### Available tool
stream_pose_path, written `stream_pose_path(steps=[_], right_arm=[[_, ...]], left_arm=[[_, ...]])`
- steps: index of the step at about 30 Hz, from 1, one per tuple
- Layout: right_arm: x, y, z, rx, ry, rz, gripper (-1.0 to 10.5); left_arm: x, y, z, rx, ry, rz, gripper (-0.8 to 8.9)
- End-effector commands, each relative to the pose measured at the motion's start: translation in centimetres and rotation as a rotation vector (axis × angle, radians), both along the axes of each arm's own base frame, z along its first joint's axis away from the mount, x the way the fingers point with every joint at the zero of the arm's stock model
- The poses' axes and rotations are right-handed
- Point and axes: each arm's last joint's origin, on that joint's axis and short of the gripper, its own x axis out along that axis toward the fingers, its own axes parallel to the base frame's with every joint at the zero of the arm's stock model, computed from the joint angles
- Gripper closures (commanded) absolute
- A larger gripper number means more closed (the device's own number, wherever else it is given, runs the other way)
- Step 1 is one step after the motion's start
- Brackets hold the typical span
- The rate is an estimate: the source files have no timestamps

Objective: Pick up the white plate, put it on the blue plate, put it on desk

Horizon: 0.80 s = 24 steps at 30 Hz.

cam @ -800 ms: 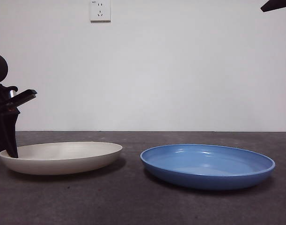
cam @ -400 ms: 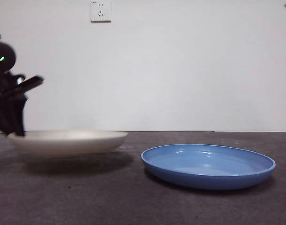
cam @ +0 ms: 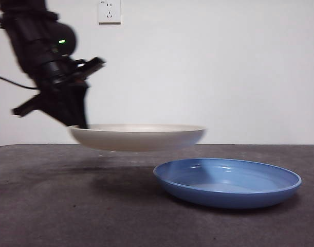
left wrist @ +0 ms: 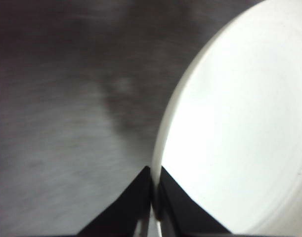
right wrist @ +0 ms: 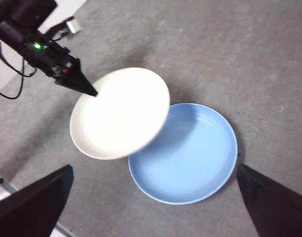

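Observation:
The white plate (cam: pixel 139 136) hangs level in the air above the desk (cam: pixel 69 206), its right edge just over the left rim of the blue plate (cam: pixel 227 181). My left gripper (cam: pixel 79 122) is shut on the white plate's left rim; the left wrist view shows the two jaws pinching the rim of the white plate (left wrist: pixel 230 138) at my left gripper (left wrist: pixel 154 197). From high above, the right wrist view takes in the white plate (right wrist: pixel 118 114), the blue plate (right wrist: pixel 190 158) and the left gripper (right wrist: pixel 91 92). My right gripper (right wrist: pixel 153 207) stands open, nothing between its jaws.
A white wall with a socket (cam: pixel 109 11) rises behind the desk. The left arm's cable (cam: pixel 13 82) trails off to the left. Bare desk (right wrist: pixel 230 59) stretches around both plates.
The left arm has lifted the white plate off the desk and carried it right and upward, toward the blue plate. The blue plate has not moved. The black tip at the top right corner is gone.

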Motion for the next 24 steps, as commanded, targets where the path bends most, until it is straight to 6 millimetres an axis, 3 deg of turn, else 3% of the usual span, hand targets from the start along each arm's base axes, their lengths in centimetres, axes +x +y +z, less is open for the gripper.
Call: stream_pose_path(steps=[1, 13, 17, 24], right_arm=[[-1.1, -0.2, 0.5, -0.013, -0.035, -0.012, 3.3], [-3.4, -0.6, 0.1, -0.041, -0.018, -0.052, 3.3], [-3.5, -0.6, -0.2, -0.048, 0.013, -0.049, 3.3], [-3.6, -0.6, -0.3, -0.055, 0.022, -0.042, 3.2]], left_arm=[[0.8, -2.7, -0.3, -0.024, -0.007, -0.018, 7.98], [2.1, -11.9, -2.2, -0.012, 0.033, -0.178, 7.98], [2.6, -13.2, -2.8, 0.056, 0.028, -0.185, 7.98], [2.9, -13.4, -3.2, 0.066, 0.026, -0.185, 7.98]])
